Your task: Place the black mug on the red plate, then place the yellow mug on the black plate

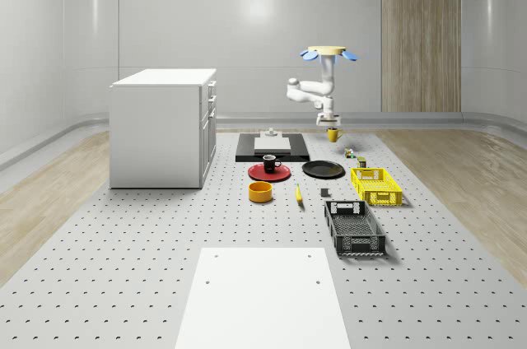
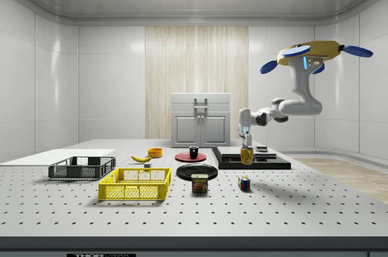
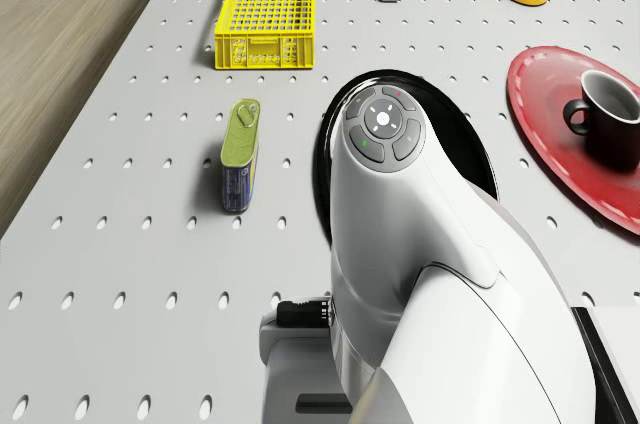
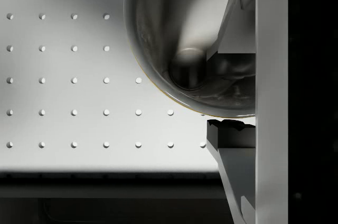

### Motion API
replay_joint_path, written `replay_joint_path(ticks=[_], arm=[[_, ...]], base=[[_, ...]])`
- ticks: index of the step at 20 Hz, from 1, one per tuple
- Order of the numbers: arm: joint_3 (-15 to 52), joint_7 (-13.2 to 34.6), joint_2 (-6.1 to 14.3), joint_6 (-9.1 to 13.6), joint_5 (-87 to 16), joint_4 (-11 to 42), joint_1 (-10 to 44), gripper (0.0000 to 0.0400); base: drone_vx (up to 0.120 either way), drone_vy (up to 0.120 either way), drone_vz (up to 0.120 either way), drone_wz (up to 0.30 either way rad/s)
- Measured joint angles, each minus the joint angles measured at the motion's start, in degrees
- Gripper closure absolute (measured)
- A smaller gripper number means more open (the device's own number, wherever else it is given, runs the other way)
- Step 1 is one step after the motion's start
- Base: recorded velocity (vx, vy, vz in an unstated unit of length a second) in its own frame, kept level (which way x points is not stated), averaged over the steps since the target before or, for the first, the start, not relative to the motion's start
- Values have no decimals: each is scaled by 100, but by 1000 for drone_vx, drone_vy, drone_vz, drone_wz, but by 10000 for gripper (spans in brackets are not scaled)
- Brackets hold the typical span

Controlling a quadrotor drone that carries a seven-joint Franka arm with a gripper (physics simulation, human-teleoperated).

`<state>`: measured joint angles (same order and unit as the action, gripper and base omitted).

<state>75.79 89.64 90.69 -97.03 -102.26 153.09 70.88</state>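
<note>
The drone [image 1: 329, 53] hovers over the table's far right part, beside the dark slab. Its arm hangs down and my gripper [image 1: 332, 125] is shut on the yellow mug [image 1: 333, 135], held upright a little above the table. From the side, the yellow mug [image 2: 246, 156] hangs under my gripper [image 2: 245, 146], to the side view's right of the black plate [image 2: 197, 171]. The wrist view looks into the mug [image 4: 190, 39], with one finger [image 4: 232, 134] outside its wall. The black mug [image 1: 270, 163] stands on the red plate [image 1: 255, 173]. The black plate [image 1: 323, 169] lies bare beside it.
A yellow crate [image 1: 376, 184] and a black crate [image 1: 354, 227] sit at the right. A yellow bowl [image 1: 261, 192] and a banana [image 1: 298, 193] lie in front of the plates. A tin [image 3: 240, 152], a white cabinet [image 1: 165, 127] and a dark slab [image 1: 272, 146] are nearby.
</note>
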Motion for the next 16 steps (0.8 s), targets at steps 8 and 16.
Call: replay_joint_path(ticks=[8, 16], arm=[[0, 3, 18, -17, 8, -1, 5, 290], [-1, 6, 33, -31, 14, -1, 9, 290]], base=[[120, -120, 0, 0], [120, -120, 0, 0]])
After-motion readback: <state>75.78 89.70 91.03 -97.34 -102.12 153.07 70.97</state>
